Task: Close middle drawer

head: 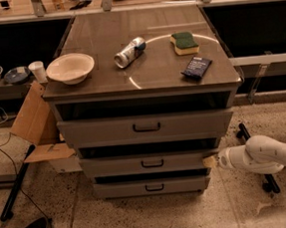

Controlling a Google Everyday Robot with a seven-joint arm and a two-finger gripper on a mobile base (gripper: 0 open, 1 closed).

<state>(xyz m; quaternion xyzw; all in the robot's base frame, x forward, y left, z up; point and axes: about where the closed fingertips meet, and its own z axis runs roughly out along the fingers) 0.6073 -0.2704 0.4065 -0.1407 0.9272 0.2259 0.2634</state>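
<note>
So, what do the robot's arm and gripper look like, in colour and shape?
The arm is white, with smooth rounded shells and a thick, tube-like forearm. No cables show on it. The gripper, at the right end of the middle drawer front, is small and pale yellowish.

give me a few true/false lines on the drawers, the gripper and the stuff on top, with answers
1. The gripper is at the right end of the middle drawer front. True.
2. The can lies in the bowl. False: the can lies on its side on the cabinet top, apart from the bowl.
3. A green sponge sits on the cabinet top. True.
4. The gripper is on the middle drawer's handle. False: the handle at the centre is free.
5. The dark packet is on the floor. False: the packet lies on the cabinet top, near its right edge.
</note>
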